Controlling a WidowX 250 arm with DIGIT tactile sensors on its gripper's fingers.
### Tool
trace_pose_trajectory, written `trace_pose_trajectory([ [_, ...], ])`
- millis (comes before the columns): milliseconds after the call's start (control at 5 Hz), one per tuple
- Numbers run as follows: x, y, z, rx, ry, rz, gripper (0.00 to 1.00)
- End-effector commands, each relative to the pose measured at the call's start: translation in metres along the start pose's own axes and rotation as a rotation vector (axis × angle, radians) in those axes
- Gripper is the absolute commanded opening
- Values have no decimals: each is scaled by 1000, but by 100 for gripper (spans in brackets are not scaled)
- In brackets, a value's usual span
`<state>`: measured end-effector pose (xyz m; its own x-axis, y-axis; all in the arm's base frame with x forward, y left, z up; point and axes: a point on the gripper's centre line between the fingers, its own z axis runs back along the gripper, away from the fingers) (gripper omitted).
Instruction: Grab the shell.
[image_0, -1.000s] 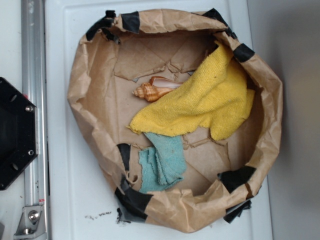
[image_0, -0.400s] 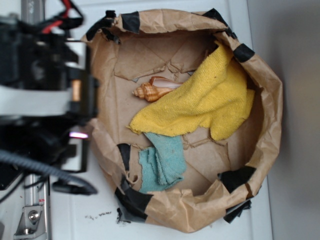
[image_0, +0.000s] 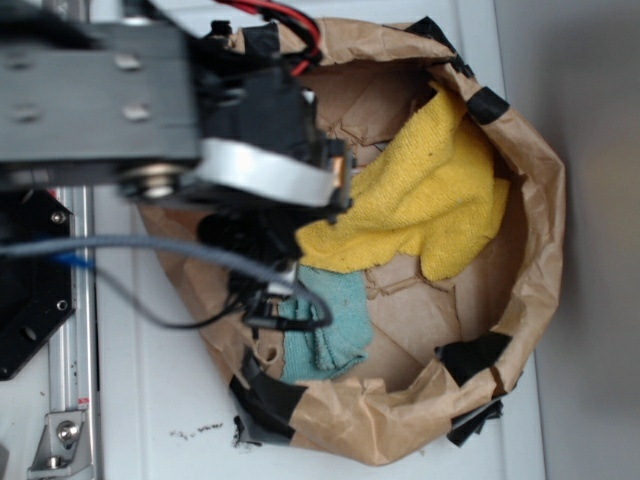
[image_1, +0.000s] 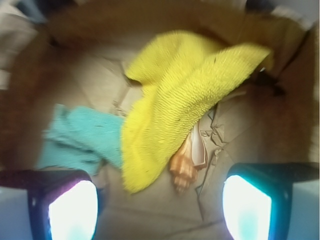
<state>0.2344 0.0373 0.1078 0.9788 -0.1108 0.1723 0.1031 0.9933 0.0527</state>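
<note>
In the wrist view the orange-brown shell (image_1: 186, 165) lies on the brown paper, its pale lip partly tucked under the edge of the yellow towel (image_1: 185, 95). A teal cloth (image_1: 82, 140) lies to the left. My gripper (image_1: 159, 207) is open above the paper, its two pale fingers (image_1: 70, 212) wide apart at the bottom of the frame, with the shell just beyond them and nearer the right finger. Nothing is between the fingers. In the exterior view the arm (image_0: 250, 150) covers the shell, so it is hidden there.
Everything lies inside a round brown paper basket (image_0: 530, 290) patched with black tape. The yellow towel (image_0: 430, 195) and teal cloth (image_0: 330, 325) lie beside the arm. A metal rail (image_0: 75, 330) and black mount (image_0: 30, 290) stand at the left.
The arm came in from the left and moved right over the basket's left side. It now covers the shell in the exterior view. The shell and cloths have not moved.
</note>
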Motion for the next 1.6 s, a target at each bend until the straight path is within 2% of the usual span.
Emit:
trace_pose_trajectory([
  [0,-12,26,-31,-24,21,-51,100],
  [200,-17,19,-55,11,37,-164,100],
  [400,-9,14,-77,24,54,-214,100],
  [800,13,7,-84,27,45,-224,100],
  [1000,16,3,-86,32,34,-234,100],
  [1200,14,0,-93,54,50,-214,100],
  [1400,13,4,-94,78,86,-131,0],
])
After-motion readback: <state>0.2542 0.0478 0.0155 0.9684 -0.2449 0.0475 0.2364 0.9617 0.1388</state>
